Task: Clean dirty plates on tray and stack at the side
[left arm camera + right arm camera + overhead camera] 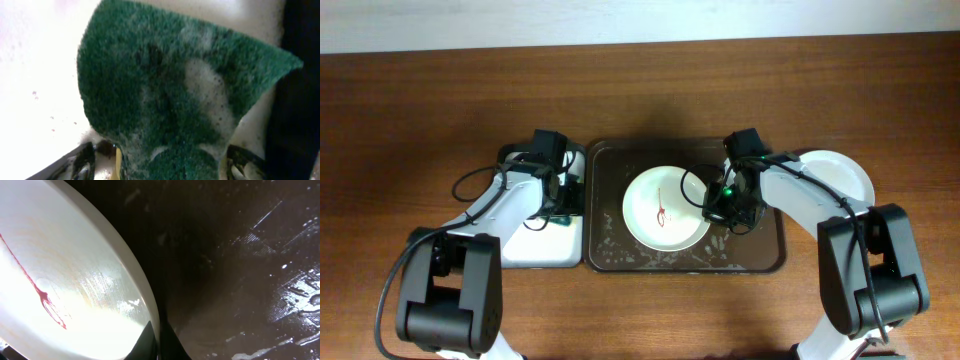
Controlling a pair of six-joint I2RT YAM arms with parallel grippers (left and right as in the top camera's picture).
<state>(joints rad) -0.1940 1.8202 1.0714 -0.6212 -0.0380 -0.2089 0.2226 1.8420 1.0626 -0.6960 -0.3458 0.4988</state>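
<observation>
plate on tray, another plate right, smaller tray left

Left pincer, right pincer — one closing, one clamped

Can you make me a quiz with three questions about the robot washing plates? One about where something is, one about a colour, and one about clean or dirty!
1. Where is the plate with the red squiggle?
A. on the dark brown tray
B. on the bare table
C. on the small white tray

2. What colour is the sponge?
A. yellow
B. green
C. blue

3. How does that plate look?
A. wiped clean
B. marked with red sauce
C. broken in two

Answers:
1 A: from overhead it sits inside the dark brown tray, with the right pincer on its rim.
2 B: the left wrist view shows foamy green fibres.
3 B: the right wrist view shows a line of red sauce across it.
</observation>
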